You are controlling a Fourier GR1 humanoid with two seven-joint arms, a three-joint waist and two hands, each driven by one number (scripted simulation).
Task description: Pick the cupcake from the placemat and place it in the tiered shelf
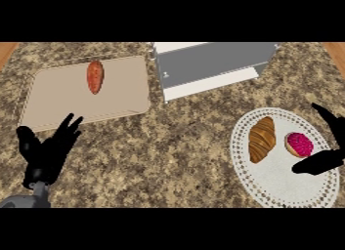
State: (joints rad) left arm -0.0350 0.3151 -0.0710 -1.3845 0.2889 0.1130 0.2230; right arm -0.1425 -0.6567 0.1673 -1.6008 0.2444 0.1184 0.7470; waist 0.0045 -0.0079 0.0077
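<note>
Cupcake (300, 144) with pink top on the white lacy placemat (276, 188) beside a croissant (262, 139), right hand (336, 146) spread wide around it without touching, left hand (49, 149) resting with fingers straight, grey tiered shelf (211, 68) well apart.

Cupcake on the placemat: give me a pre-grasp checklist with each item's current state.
1. Cupcake on the white placemat: ok.
2. Right hand open around the cupcake, not yet closed on it: ok.
3. Croissant apart from the cupcake and the hand: ok.
4. Tiered shelf in view, visible surface free: ok.
5. Left hand open, resting below the cutting board, away from the path: ok.
6. Hand height above the placemat: cannot tell.
</note>
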